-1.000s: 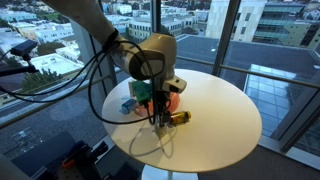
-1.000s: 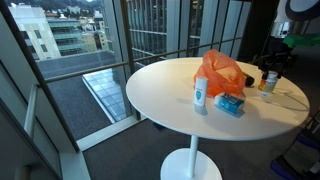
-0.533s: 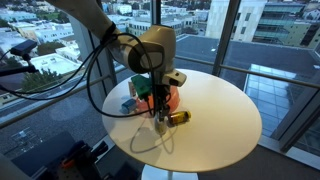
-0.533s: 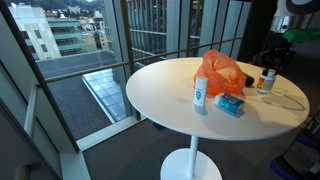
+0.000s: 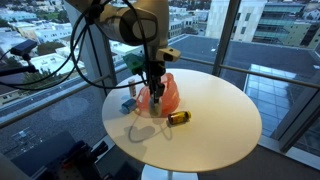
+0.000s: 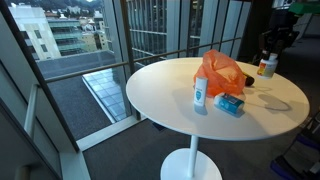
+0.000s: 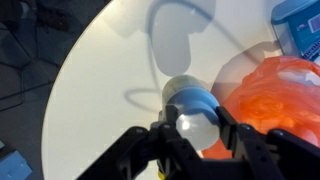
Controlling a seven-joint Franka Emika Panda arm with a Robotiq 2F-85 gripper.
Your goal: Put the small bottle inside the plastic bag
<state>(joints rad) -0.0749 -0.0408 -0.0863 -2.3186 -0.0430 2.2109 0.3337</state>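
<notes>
My gripper [image 7: 192, 128] is shut on the small bottle [image 7: 190, 108], a pale bottle with a white cap, and holds it above the white round table [image 7: 100, 70]. The orange plastic bag [image 7: 272, 100] lies crumpled right beside the bottle. In the first exterior view the gripper [image 5: 154, 84] [image 6: 270, 48] hangs in front of the bag [image 5: 165, 95] [image 6: 222, 72]. The held bottle [image 6: 266, 68] shows below the fingers, clear of the tabletop.
An amber bottle [image 5: 180, 117] lies on its side on the table [image 5: 215, 120] near the bag. A blue box [image 6: 230, 104] and an upright white bottle [image 6: 200, 93] stand by the bag. A thin cable's shadow loops across the tabletop. Windows surround the table.
The gripper has risen from the tabletop with the small bottle in it and moved over toward the orange bag. The amber bottle stayed where it lay.
</notes>
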